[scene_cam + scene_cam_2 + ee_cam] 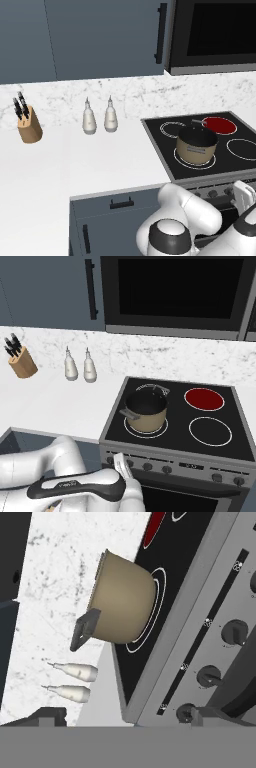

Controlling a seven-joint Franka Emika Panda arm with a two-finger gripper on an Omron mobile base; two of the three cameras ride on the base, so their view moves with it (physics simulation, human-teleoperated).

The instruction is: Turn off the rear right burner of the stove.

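My pincer (122,716) is hanging wide open and gripping nothing, low in front of the stove (165,456), its dark tips flanking the left end of the steel front panel. The knobs (209,675) are sitting just ahead of me along that panel. Beyond them a tan pot (122,604) is resting on the front left ring. The rear right burner (204,398) is glowing red well past my pincer, at the cooktop's back corner beside the worktop (50,401).
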